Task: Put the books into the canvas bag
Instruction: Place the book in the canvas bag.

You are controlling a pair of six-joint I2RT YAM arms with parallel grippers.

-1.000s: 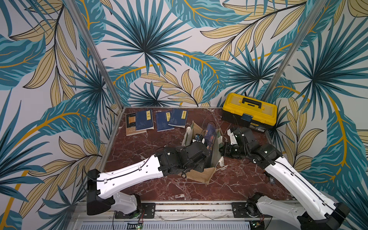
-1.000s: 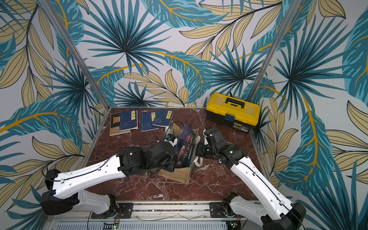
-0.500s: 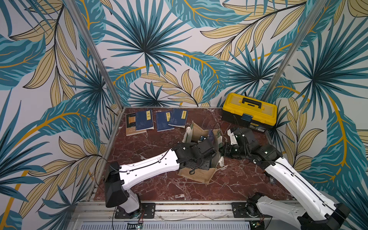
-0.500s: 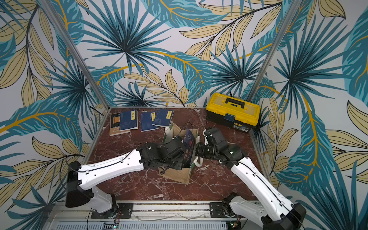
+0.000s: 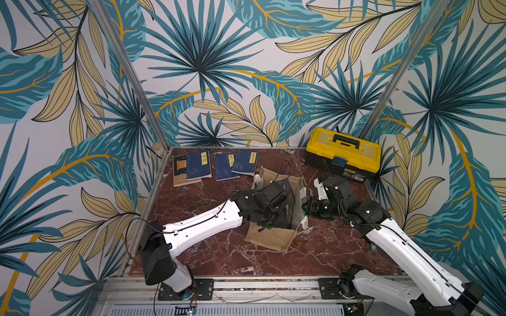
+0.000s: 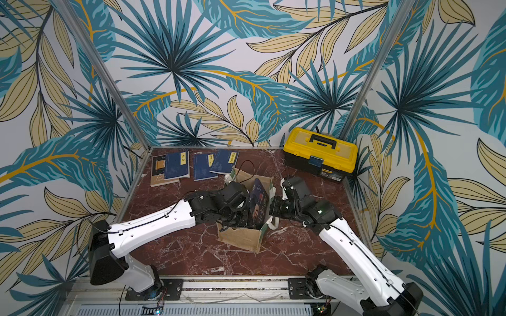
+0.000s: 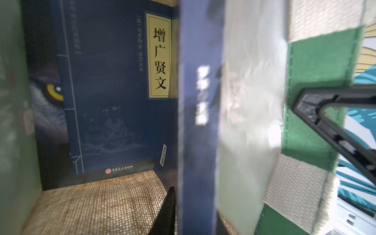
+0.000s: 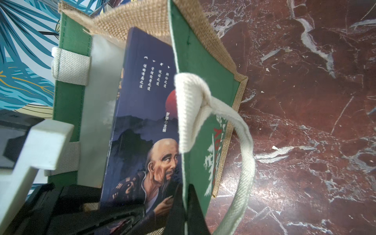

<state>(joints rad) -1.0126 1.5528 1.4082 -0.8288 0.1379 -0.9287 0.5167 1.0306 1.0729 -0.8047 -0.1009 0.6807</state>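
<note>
Book [image 6: 258,202] on edge in canvas bag [image 6: 241,238], spine up; right gripper [image 8: 184,191] clamps bag; left gripper [image 7: 195,203] unclear.

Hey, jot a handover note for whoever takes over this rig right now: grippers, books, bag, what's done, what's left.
Left gripper: inside the canvas bag, beside the upright portrait book; grip unclear.
Right gripper: shut on the bag's green side wall.
Done: at least three books in the bag: portrait book, navy book, wolf-eye cover.
Left: four books lying on the table, far left corner, to be bagged.
</note>
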